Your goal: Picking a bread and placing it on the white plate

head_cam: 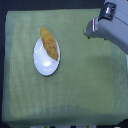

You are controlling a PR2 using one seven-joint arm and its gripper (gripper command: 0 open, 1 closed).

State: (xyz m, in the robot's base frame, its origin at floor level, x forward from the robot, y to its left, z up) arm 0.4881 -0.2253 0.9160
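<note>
Up at the exterior view's top right, the gripper (106, 11) hangs over the cloth, too blurred to tell whether its jaws are apart. On the white plate (43, 65) lies the bread (49, 43), its upper end overhanging the rim. A pale green cloth (85, 80) covers the table.

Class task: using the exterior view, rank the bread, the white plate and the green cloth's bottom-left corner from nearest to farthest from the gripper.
From the gripper:
1. Bread, lying on the plate's upper part.
2. White plate, left of centre.
3. Green cloth, its bottom-left corner, farthest.
</note>
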